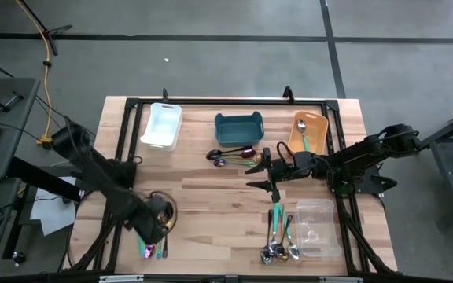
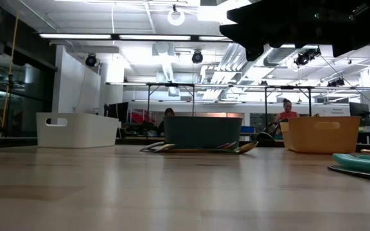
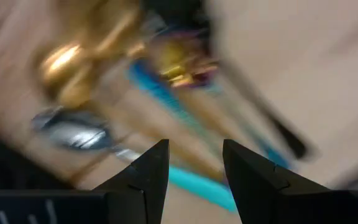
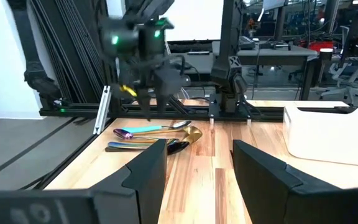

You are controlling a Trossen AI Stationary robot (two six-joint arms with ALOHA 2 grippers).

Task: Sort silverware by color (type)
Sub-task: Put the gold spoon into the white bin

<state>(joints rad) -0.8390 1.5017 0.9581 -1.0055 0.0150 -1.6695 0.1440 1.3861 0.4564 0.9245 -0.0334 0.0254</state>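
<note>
Dark left pincer [image 1: 154, 228] angled over spoons [image 1: 152, 250].

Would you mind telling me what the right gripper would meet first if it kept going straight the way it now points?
The right gripper, open and empty, points across bare table towards the small pile of spoons under the left gripper. Likely the spoons come first, though the depth is unclear.

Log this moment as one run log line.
left gripper: open, over near-left utensil pile | right gripper: open, mid-table, empty | orange bin: one teal-handled utensil
</note>
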